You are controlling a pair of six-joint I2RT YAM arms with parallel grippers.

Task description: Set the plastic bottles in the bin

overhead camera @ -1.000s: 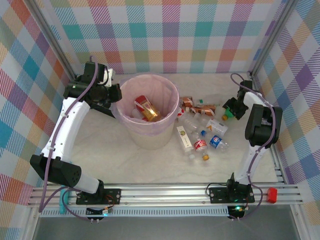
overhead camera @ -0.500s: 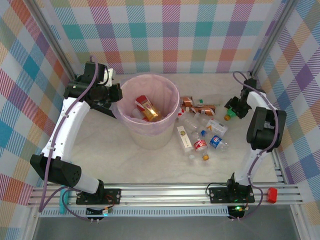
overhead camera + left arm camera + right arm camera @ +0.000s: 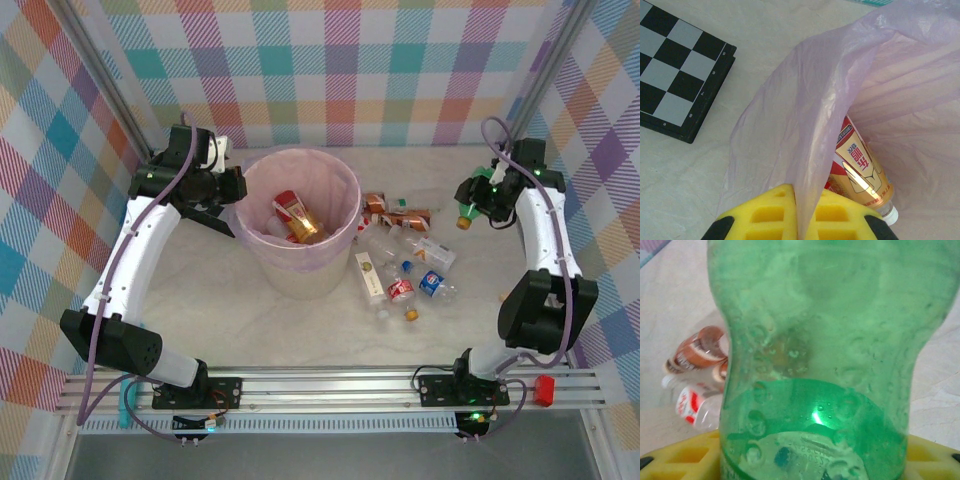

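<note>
Marbled tabletop bears a round translucent pink bin.

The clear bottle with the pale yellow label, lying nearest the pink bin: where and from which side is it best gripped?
Take the clear plastic bottle with the pale yellow label at its labelled middle, probably from straight above. It lies flat, pointing near to far, so jaws close across its narrow width; the red-labelled bottle crowds its right.

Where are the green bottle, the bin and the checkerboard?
green bottle (image 3: 815, 315), right wrist view, on its body.
bin (image 3: 300, 278), top external view, on its near outer wall.
checkerboard (image 3: 675, 75), left wrist view, on its squared top face.
</note>
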